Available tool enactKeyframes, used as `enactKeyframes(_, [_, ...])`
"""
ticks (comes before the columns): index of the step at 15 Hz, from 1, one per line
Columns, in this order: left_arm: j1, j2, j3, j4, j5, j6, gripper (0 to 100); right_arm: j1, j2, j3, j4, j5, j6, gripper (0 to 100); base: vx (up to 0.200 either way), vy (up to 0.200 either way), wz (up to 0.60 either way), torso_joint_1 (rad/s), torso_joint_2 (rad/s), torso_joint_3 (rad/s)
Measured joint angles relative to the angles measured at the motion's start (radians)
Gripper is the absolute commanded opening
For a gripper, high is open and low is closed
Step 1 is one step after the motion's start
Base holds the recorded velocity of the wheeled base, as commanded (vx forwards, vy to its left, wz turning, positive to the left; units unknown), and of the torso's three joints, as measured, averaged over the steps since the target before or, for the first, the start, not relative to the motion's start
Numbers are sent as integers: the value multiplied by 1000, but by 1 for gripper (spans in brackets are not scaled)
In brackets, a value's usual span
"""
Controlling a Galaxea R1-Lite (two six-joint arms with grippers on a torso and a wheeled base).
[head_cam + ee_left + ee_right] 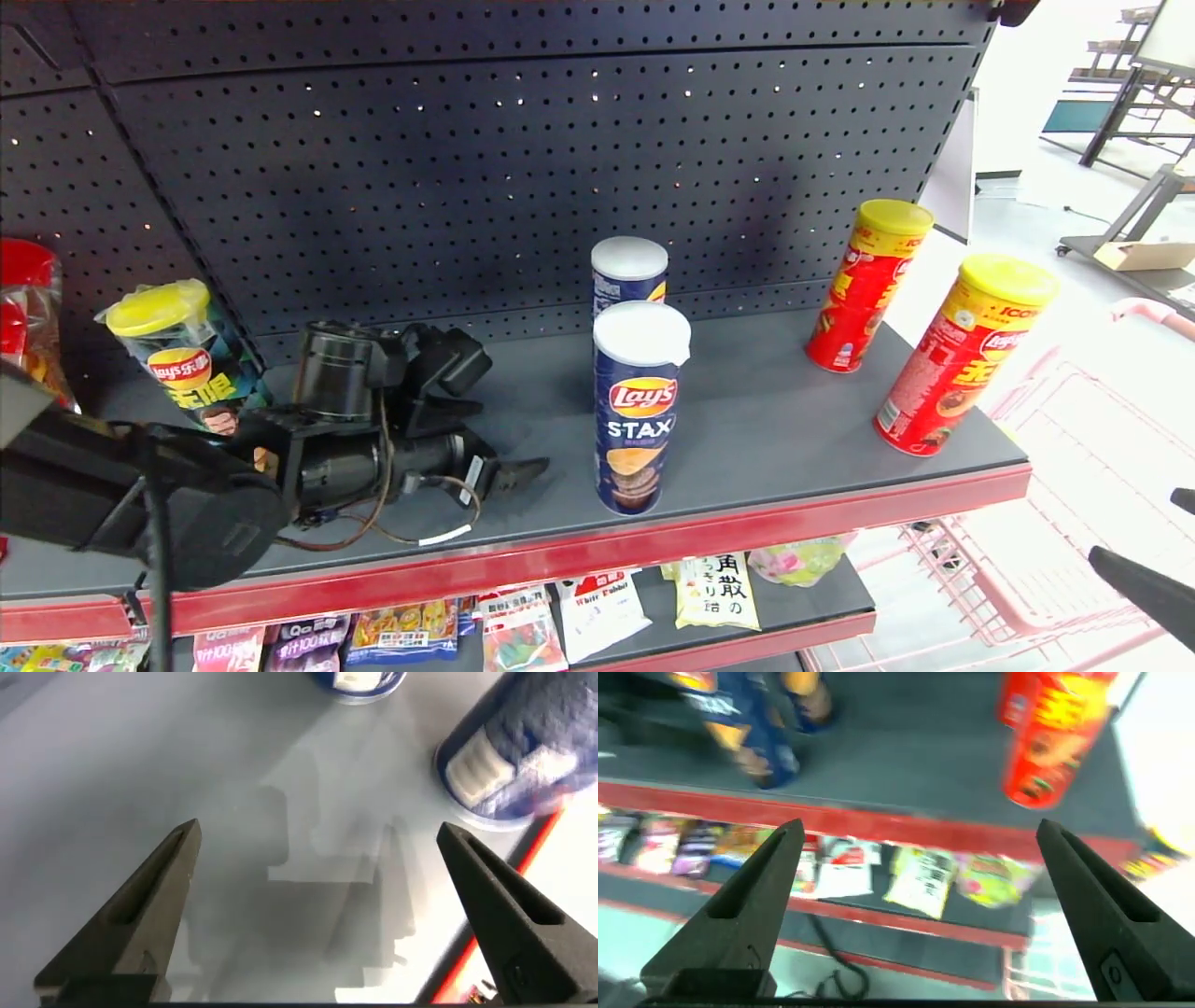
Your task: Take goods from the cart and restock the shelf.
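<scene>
Blue cans [640, 411] on shelf [766, 439], left gripper [523, 470] just beside, red cans [962, 359] rightward

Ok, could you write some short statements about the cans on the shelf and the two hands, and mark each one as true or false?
1. The front blue can and the rear blue can stand upright on the shelf. True.
2. The left hand grips a blue can. False: it is open and empty, above bare shelf beside the cans.
3. Both red cans carry yellow lids. True.
4. The red cans lie on their sides. False: they stand upright at the shelf's right end.
5. The right hand is shut. False: it is open and holds nothing.
</scene>
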Motion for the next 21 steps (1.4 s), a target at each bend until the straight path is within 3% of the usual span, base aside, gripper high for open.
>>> enactKeyframes(2, [30,-144,72,53,17,1,100,-29,-36,11,81,-104,-16,100,0,0,0,0,0,0])
enactKeyframes(4, [70,-359,131,196,56,1,100,-58,-93,19,101,-138,-20,100,0,0,0,0,0,0])
enactKeyframes(8, [149,-848,180,635,169,0,100,-189,-154,28,107,-227,-22,100,0,0,0,0,0,0])
enactKeyframes(10, [188,-1121,195,872,254,-2,100,-258,-202,38,142,-237,-62,100,0,0,0,0,0,0])
enactKeyframes(12, [217,-1347,227,1012,323,-4,100,-290,-276,77,182,-226,-147,100,0,0,0,0,0,0])
enactKeyframes(15, [243,-1596,326,1067,396,-4,100,-294,-381,136,266,-205,-201,100,0,0,0,0,0,0])
enactKeyframes(21, [243,-1713,350,1061,411,40,100,-287,-441,150,271,-203,-214,100,0,0,0,0,0,0])
